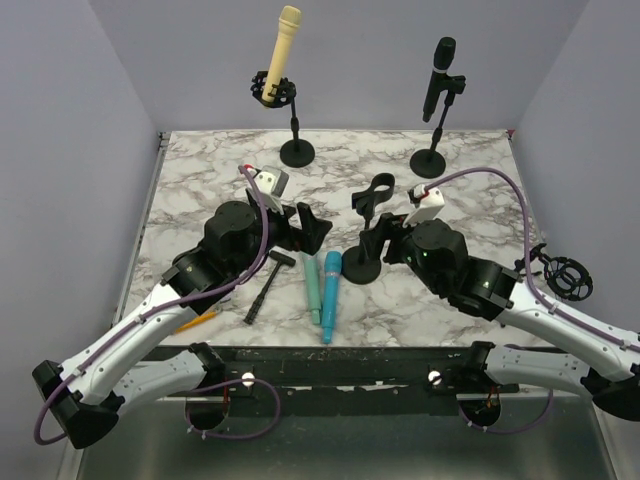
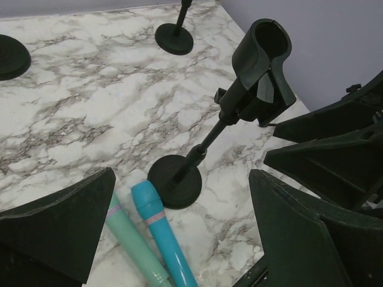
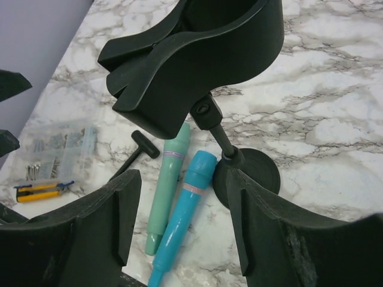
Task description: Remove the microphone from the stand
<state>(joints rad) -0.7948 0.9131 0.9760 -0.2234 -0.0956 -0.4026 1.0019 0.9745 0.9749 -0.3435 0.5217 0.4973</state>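
**End effectors.** The right gripper (image 3: pixel 183 173) is partly open and closing, and nothing is gripped. In the right wrist view, the stem of the empty stand (image 3: pixel 260 170) is seen beyond the gap between the 2 fingers; contact cannot be determined. The clip (image 3: pixel 197 60) of this stand is tilted and empty, and is located at 12 o'clock above the fingers.

The left gripper (image 2: pixel 182 173) is spread wide and likewise empty. In the left wrist view, the base of the empty stand is seen at 12 o'clock just beyond the finger gap, and the clip is raised toward 1 o'clock.

**Microphones on the table.** 2 microphones are laid flat, side by side, on the marble table (image 1: pixel 200 190): a blue microphone (image 1: pixel 330 295) and a green microphone (image 1: pixel 312 288). In the top view, both are located at 6 o'clock of the left gripper and 8 o'clock of the right gripper, clear of all fingers. The head of the blue microphone is positioned just beside the stand base, at its 9 o'clock.

**Microphones on stands.** A cream microphone (image 1: pixel 283 45) is seated in a stand at 12 o'clock of the left gripper. A black microphone (image 1: pixel 440 72) is seated in another stand at 1 o'clock of the right gripper. Both are well apart from the grippers.

**Other items.** A T-handle tool (image 1: pixel 265 287) is located at 9 o'clock of the green microphone.
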